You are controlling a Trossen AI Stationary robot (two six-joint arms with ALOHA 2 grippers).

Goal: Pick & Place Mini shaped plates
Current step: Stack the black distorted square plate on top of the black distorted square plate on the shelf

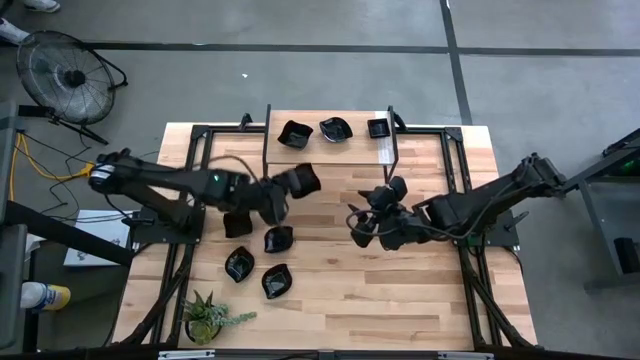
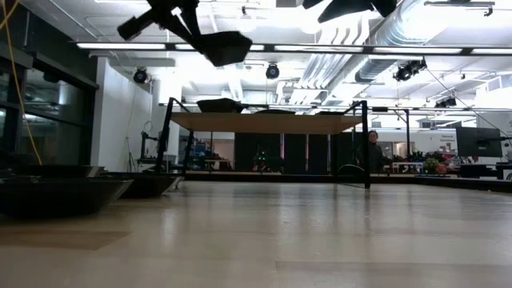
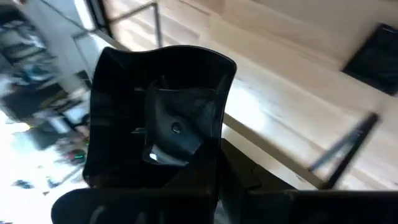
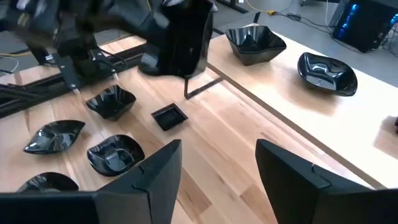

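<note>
No readable writing, left gripper [image 1: 285, 190] clamped on black plate [image 3: 155, 118], right gripper [image 4: 217, 165] fingers apart and empty, small square dish [image 4: 169, 116] ahead only in right wrist view

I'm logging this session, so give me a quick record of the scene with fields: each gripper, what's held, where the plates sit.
left gripper: shut on a black plate, lifted above the table near the raised shelf
right gripper: open, empty, over mid-table
raised shelf: three black plates on it
table: loose group of black plates on the left arm's side
potted plant: near edge, left corner
</note>
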